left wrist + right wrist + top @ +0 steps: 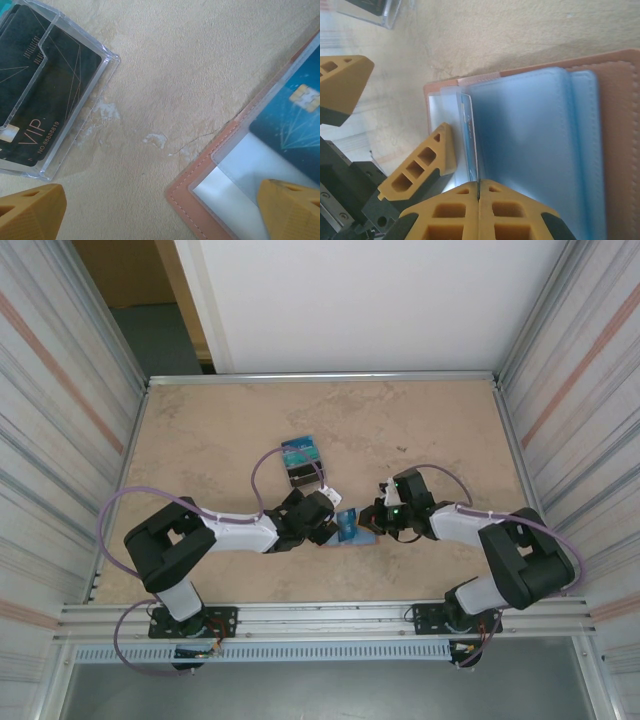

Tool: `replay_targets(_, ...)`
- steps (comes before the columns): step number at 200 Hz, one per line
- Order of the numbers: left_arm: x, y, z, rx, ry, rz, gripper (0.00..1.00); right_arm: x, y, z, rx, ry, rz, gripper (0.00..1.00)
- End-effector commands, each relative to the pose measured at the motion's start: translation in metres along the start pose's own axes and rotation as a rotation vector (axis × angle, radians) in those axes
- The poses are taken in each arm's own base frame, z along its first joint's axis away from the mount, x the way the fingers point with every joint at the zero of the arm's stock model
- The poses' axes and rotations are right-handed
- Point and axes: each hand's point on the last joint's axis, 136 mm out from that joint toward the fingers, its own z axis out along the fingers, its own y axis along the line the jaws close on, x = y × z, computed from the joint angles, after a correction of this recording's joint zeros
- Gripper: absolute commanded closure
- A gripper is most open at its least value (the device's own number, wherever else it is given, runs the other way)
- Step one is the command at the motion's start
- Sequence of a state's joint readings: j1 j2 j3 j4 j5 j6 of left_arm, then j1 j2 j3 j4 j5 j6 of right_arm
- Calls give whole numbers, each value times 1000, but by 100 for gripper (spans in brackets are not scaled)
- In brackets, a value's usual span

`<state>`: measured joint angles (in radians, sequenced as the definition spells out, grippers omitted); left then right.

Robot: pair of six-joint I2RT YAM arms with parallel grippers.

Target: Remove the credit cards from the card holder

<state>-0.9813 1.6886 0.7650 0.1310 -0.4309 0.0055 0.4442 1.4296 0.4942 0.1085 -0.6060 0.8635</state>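
The card holder (358, 537) lies open on the table (220, 430), in the near middle, right between the two grippers. Its salmon-pink cover (615, 100) faces down and its blue-grey and clear sleeves face up. From the left wrist you can see its stitched pink edge (200, 165) and a clear sleeve (235, 170) with a blue credit card (295, 125) behind it, chip showing.

From the right wrist that credit card (469, 130) is seen edge-on, standing among the sleeves at the holder's left end. I can't tell how far out of the pocket it is.

The right gripper (479, 192) has its two yellow pads pressed together on the near end of the card. From above, the right gripper (377, 520) sits at the holder's right side.

The left gripper (160, 195) has its fingers spread wide and grips nothing. One finger (290, 210) rests on the clear sleeve, the other (30, 212) is over bare table. From above, it (325, 530) meets the holder's left side.

Farther back and a little left, apart from the holder, is a clear case (303, 462). Inside its transparent wall (107, 62) lies a black card (45, 90) marked VIP.
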Motion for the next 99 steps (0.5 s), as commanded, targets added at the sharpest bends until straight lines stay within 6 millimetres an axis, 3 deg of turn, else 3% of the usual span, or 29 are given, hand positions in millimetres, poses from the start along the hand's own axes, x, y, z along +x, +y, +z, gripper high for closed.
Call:
replay_targets(1, 20, 11, -1, -37, 72, 63, 2, -2, -4, -8, 56, -7, -29, 100)
replay_targets(99, -44, 19, -32, -11, -85, 28, 1, -3, 3, -13, 66, -1, -54, 100)
